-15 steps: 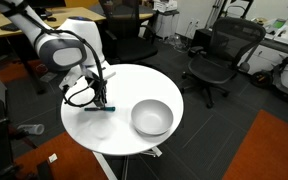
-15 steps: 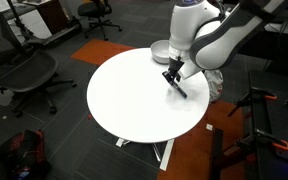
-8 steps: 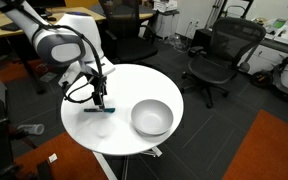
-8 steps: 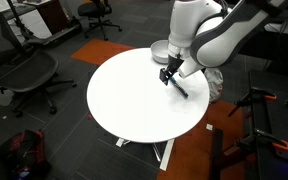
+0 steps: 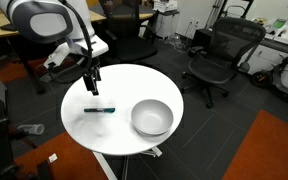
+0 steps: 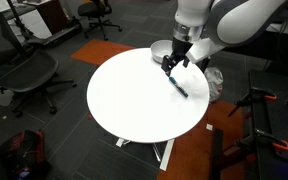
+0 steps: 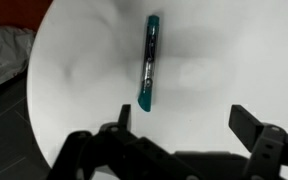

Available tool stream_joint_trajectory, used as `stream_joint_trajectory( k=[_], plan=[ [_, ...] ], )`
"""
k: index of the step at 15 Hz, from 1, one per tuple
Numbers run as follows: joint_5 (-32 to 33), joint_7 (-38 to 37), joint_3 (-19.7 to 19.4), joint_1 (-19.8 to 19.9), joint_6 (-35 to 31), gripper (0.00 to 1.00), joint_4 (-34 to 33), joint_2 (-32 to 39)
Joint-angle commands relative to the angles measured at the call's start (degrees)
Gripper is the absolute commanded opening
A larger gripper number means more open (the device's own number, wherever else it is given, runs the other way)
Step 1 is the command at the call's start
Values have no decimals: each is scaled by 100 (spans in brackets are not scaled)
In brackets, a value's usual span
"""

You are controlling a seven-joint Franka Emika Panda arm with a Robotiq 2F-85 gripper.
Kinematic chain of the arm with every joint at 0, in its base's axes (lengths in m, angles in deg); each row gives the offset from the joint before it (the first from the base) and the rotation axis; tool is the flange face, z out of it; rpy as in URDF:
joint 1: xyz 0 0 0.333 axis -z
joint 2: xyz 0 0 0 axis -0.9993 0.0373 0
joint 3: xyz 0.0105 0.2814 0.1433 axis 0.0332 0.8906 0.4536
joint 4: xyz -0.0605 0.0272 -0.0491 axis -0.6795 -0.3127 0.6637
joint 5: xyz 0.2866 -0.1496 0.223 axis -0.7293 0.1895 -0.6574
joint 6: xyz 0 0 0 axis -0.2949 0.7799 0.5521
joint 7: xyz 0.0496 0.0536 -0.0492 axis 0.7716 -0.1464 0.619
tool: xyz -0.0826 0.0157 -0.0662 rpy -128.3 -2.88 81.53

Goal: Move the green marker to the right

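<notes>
The green marker (image 5: pixel 99 110) (image 6: pixel 177 85) lies flat on the round white table (image 5: pixel 124 90), apart from everything else. In the wrist view the green marker (image 7: pixel 149 62) shows as a dark barrel with a teal end, lying lengthwise ahead of the jaws. My gripper (image 5: pixel 91 80) (image 6: pixel 170 62) (image 7: pixel 184 120) hangs above the marker, open, with nothing between its fingers (image 7: pixel 246 122). It touches neither the marker nor the table.
A round grey bowl (image 5: pixel 152 117) stands on the table beside the marker; in an exterior view the bowl (image 6: pixel 160 48) is partly behind the arm. Office chairs (image 5: pixel 224 55) (image 6: pixel 29 70) stand around the table. The table rim (image 7: pixel 39 100) runs close to the marker.
The gripper opened and let go of the marker, which now lies on the table. The arm then rose away from it.
</notes>
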Motion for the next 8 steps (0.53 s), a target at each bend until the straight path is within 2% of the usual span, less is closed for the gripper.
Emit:
stream_joint_trajectory(
  k=[1,2,8],
  plan=[
    [169,110,275,249,322,100,376,-717],
    [152,-48,329,308,164,100,101,-299],
    [137,-39,418,404,173,100,116,-287]
  ],
)
